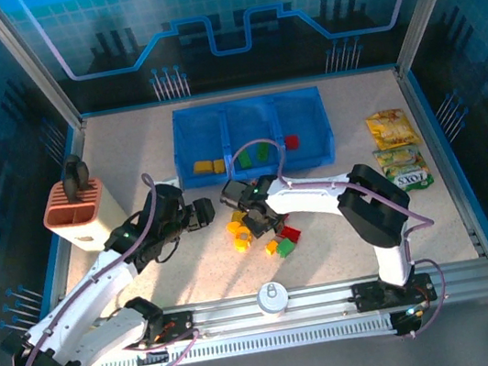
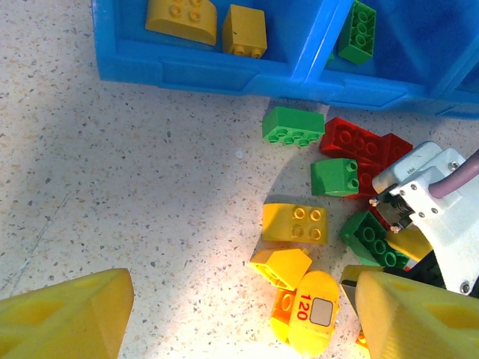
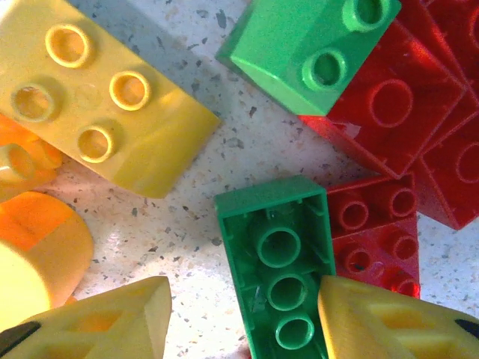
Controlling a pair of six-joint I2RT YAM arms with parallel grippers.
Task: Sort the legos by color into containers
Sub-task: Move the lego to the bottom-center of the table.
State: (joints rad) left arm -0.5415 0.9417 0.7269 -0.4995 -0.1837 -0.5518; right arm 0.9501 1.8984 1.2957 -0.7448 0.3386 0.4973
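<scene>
The blue tray stands at the back; its left compartment holds yellow bricks, the middle one green bricks, the right one a red brick. Loose legos lie in a pile in front of it. My right gripper is open low over the pile, straddling an upside-down green brick; its right finger overlaps the brick's edge. A yellow brick, a green brick and red bricks surround it. My left gripper is open beside the pile, above bare tabletop.
A salmon utensil holder stands at the left. Two snack packets lie at the right. The right arm's white wrist sits close to my left gripper's right finger. Bare tabletop stretches left of the pile.
</scene>
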